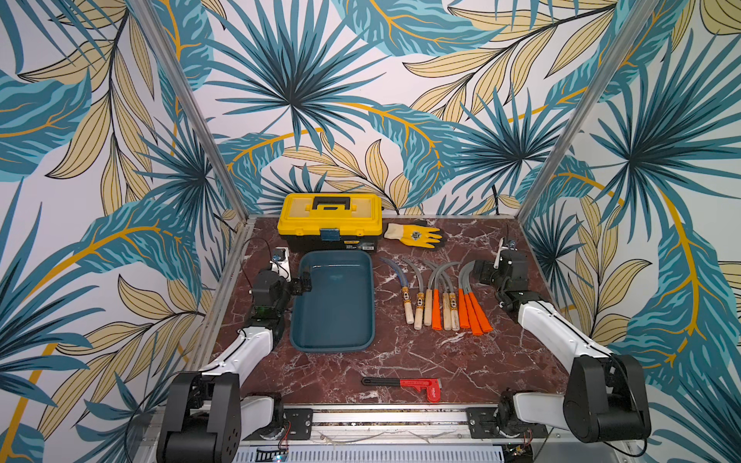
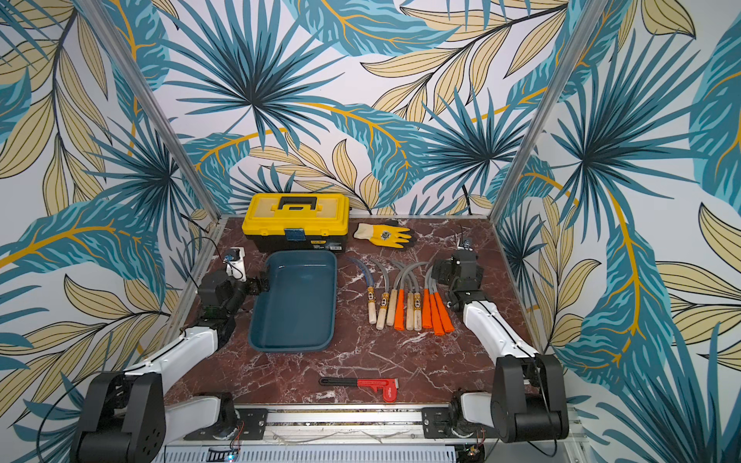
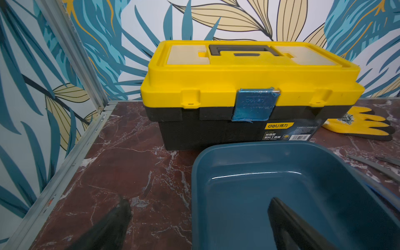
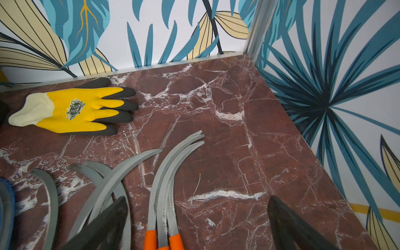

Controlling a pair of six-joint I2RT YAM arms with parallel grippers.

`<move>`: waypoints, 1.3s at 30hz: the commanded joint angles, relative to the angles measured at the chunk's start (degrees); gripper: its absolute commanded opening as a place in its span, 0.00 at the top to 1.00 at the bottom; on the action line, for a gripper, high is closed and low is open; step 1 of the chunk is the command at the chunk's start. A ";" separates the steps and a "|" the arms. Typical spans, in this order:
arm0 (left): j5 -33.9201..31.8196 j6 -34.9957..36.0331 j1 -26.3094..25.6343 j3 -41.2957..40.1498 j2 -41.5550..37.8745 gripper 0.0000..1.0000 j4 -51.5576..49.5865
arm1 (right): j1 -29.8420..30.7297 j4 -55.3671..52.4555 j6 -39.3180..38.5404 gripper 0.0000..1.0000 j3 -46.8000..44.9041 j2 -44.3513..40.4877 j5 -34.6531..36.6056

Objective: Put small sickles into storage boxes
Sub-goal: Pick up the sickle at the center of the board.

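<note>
Sickles (image 1: pixel 441 298) lie in a row between tray (image 1: pixel 333 316) and the table's (image 1: pixel 421 360) right edge, handles near, blades far. Right jaws, wide open and empty, sit at the rightmost blades, the nearer arm; left jaws open astride the tray rim

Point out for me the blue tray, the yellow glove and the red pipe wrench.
blue tray (image 1: pixel 333 304): in a top view, on its bare floor.
yellow glove (image 4: pixel 86 116): in the right wrist view, on the back of the hand.
red pipe wrench (image 1: pixel 416 385): in a top view, on its red shank.
</note>
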 commanded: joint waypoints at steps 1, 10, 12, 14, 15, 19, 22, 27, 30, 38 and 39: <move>-0.60 -3.42 -1.49 4.29 -2.67 0.00 -14.67 | 0.92 -16.26 4.79 0.00 4.12 0.56 -0.22; -1.13 -11.50 -5.39 13.25 -3.13 0.00 -38.68 | 4.04 -32.24 8.17 0.00 12.28 1.38 0.90; -1.38 -11.95 -6.45 15.21 -2.57 0.00 -43.58 | 4.87 -33.87 8.54 0.00 13.18 1.03 0.27; -1.61 -12.27 -7.66 17.85 -1.62 0.01 -48.34 | 6.39 -35.13 8.53 0.00 13.69 0.52 -0.23; -1.46 -12.42 -8.06 19.05 -1.23 0.01 -50.29 | 7.07 -35.71 8.69 0.01 13.92 0.27 -0.51; 0.72 -13.12 -9.59 23.16 0.40 0.01 -57.22 | 10.42 -39.61 10.34 0.00 15.88 0.87 -1.69; 4.19 -13.81 -10.20 25.66 0.96 0.00 -60.71 | 13.08 -42.64 11.44 0.00 17.58 2.38 -1.94; 10.91 -15.84 -10.84 28.62 2.51 0.01 -64.05 | 17.59 -46.01 14.29 0.00 20.19 5.32 -2.76; 13.34 -16.46 -11.02 30.58 4.59 0.01 -66.99 | 20.69 -46.25 15.24 0.01 21.38 6.35 -3.33; 25.52 -16.20 -12.05 32.37 7.40 0.01 -67.35 | 25.50 -46.84 18.00 0.01 26.83 12.91 -5.44; 26.47 -16.07 -12.09 32.44 7.65 0.01 -67.35 | 25.93 -46.97 18.14 0.00 27.62 13.91 -5.56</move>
